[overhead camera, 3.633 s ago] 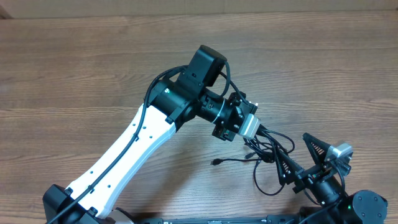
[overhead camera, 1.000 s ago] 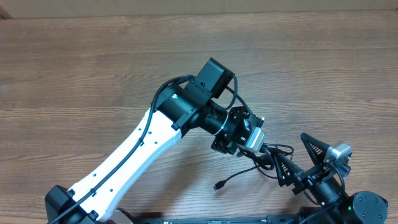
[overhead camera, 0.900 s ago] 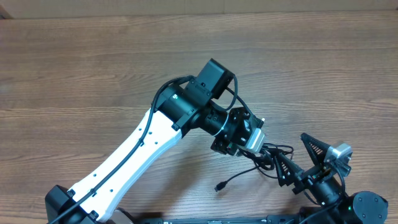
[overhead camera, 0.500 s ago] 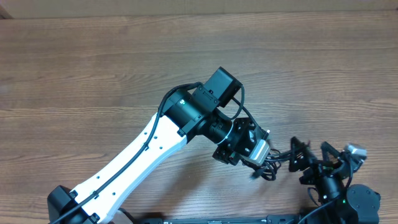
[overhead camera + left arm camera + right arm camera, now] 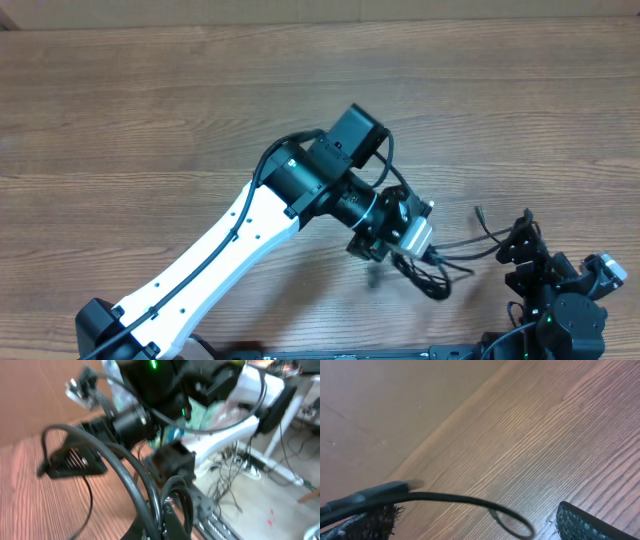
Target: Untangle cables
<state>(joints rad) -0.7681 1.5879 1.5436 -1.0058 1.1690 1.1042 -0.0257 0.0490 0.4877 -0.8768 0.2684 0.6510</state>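
Separation was in hand: left gripper (image 5: 418, 250) clamped cables (image 5: 468, 243); right gripper (image 5: 470, 522) gaped (strand against one finger) and should close, then pull.

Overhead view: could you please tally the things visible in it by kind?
Robot arms: 2 (left arm, right arm)
Tangle of cables: 1, strands too knotted to count singly
Total: 3

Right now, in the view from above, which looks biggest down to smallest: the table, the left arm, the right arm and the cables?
1. Table, fills the view.
2. Left arm.
3. Right arm and cables: unsure. The arm is cut off at the edge, and the thin cords spread about as wide.
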